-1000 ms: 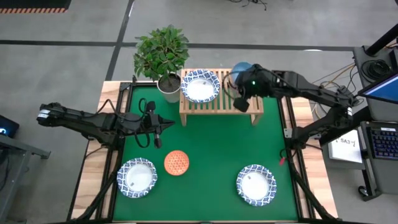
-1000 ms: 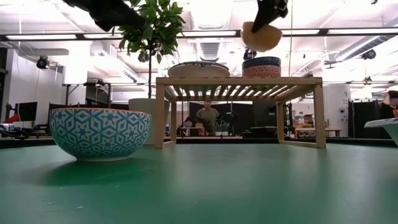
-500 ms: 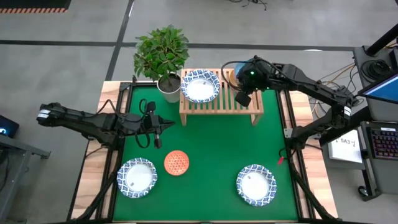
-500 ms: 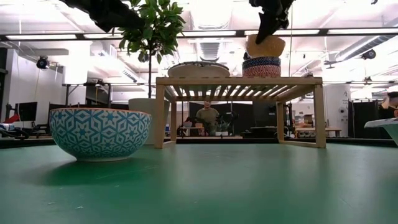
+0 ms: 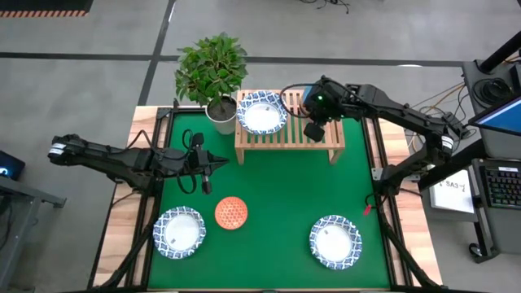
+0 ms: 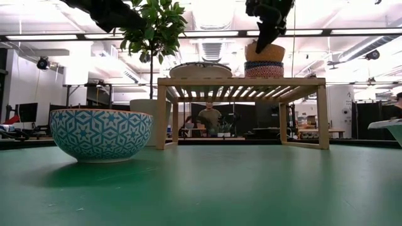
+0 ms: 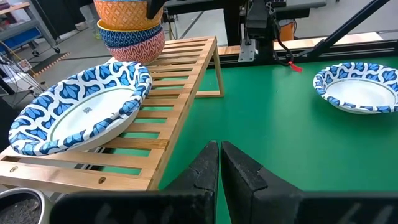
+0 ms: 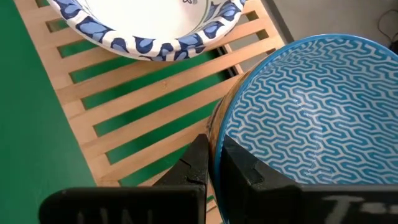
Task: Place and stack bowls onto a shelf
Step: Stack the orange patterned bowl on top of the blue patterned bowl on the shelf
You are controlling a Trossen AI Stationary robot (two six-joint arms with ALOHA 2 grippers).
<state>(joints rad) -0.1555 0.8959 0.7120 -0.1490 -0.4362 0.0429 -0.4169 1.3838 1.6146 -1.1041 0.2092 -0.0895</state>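
The left gripper [image 5: 206, 168] hangs over the left side of the green table [image 5: 277, 195], a little way in front of the shelf. Its two fingers [image 7: 205, 171] are pressed together and hold nothing.

Near the front of the table on the left sits a wide white bowl with a blue rim [image 5: 180, 232]. Just beside it, to the right, is a small orange-red bowl [image 5: 231, 212], turned so its patterned side shows.

At the back left stands a green plant [image 5: 211, 67] in a white pot [image 5: 220, 114], just beside the shelf.

The shelf [image 5: 288, 137] is a low wooden rack with slats, at the back of the table near the middle. On its left end rests another wide white bowl with blue marks [image 5: 261, 112]. It looks a bit tilted in the left wrist view.

On the right end of the shelf is a stack of small bowls. A red patterned bowl [image 7: 138, 50] is at the bottom, a dark-blue patterned one [image 7: 127, 34] sits in it, and the mustard yellow bowl [image 6: 264, 52] sits on top. Its inside is pale blue with wavy lines [image 8: 314, 118].

The right gripper [image 5: 314, 130] is above that stack. Its fingers [image 8: 199, 163] are pinched on the rim of the mustard yellow bowl, one finger inside and one outside.

At the front right of the table sits one more wide white bowl [image 5: 334, 241], well apart from the others.

Far behind the table, under the shelf in the low view, a person [image 6: 209, 119] is in the room.
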